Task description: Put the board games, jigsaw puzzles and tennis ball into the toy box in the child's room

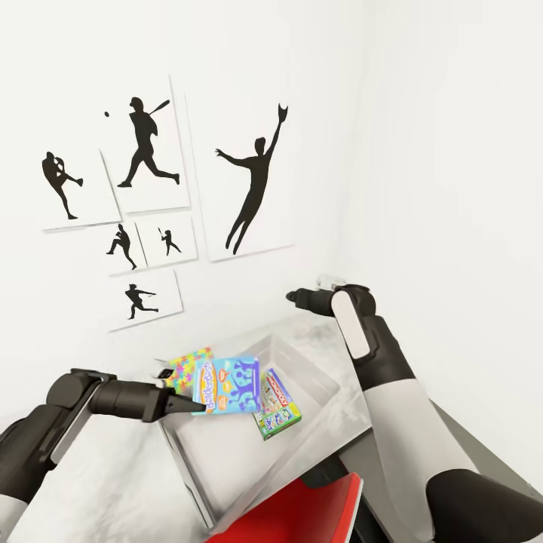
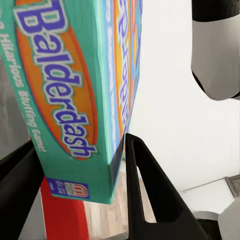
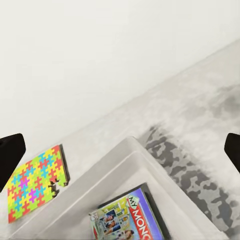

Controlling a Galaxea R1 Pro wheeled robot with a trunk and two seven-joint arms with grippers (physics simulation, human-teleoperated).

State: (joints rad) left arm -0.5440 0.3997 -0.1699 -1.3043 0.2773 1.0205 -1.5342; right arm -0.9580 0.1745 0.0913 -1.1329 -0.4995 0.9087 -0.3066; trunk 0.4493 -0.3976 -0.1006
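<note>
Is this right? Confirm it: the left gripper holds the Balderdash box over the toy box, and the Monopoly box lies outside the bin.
Not quite. The Monopoly box lies inside the toy box, as the right wrist view shows. The left gripper does hold the Balderdash box over it.

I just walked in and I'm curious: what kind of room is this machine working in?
Most likely a child's bedroom or playroom. Baseball-player silhouette prints hang on the white wall, a colourful jigsaw puzzle lies on the table, and a clear toy box holds a Monopoly game, while the left fingers grip a Balderdash box above it.
</note>
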